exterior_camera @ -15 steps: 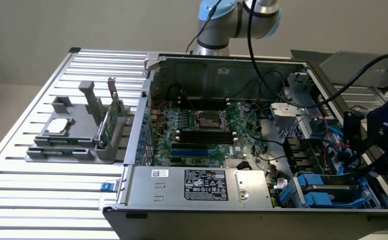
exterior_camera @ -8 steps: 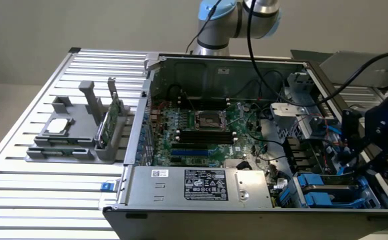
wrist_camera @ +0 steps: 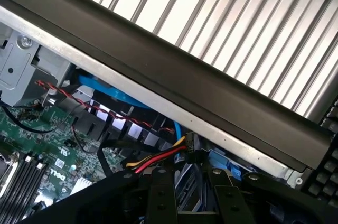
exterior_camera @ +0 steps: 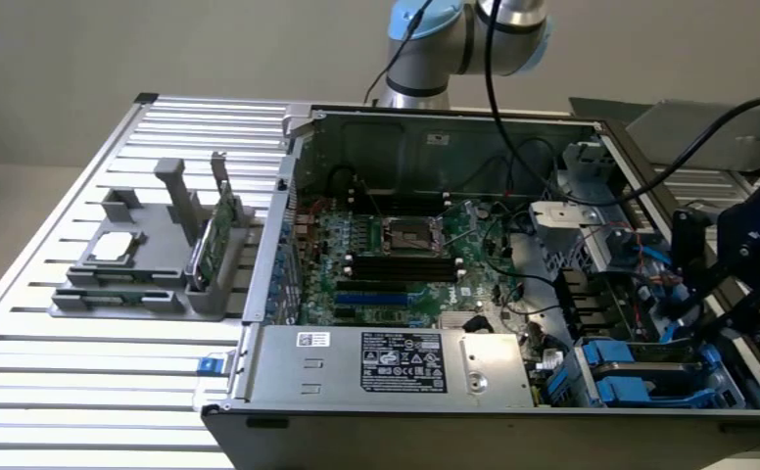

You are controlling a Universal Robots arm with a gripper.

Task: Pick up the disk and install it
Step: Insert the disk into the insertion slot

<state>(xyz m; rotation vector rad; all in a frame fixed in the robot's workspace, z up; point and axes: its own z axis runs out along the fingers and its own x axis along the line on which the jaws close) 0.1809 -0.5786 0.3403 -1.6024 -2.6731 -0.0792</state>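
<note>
Wrist view: jaws stand part-closed w/ a grey, blue-edged slab between them. I read that as the disk (wrist_camera: 186, 188), clamped edge-on, tho little of it shows. They hang just over the dark rim of the case wall (wrist_camera: 174, 81), w/ blue drive bays (wrist_camera: 224, 161) just inside it. Exterior view puts the arm's end at the case's side on that view's right, above the bays in the near corner.

Doing this step well, IMO: hold the disk square to the bay mouth, rails lined up w/ the guides, go slow and straight. Any tilt and it prob jams on the rim or bay edge.

In the way: red/black twisted wires (wrist_camera: 100, 109) and a yellow/red power lead (wrist_camera: 158, 158) run right by the bays and could snag. Motherboard (exterior_camera: 400, 255) sits mid-case, PSU (exterior_camera: 400, 357) along the near side. On the bench (exterior_camera: 40, 392), exterior view's left, a grey fixture (exterior_camera: 145, 279) holds a small silver chip (exterior_camera: 113, 247) and a green card (exterior_camera: 213, 240), well apart from the work.
</note>
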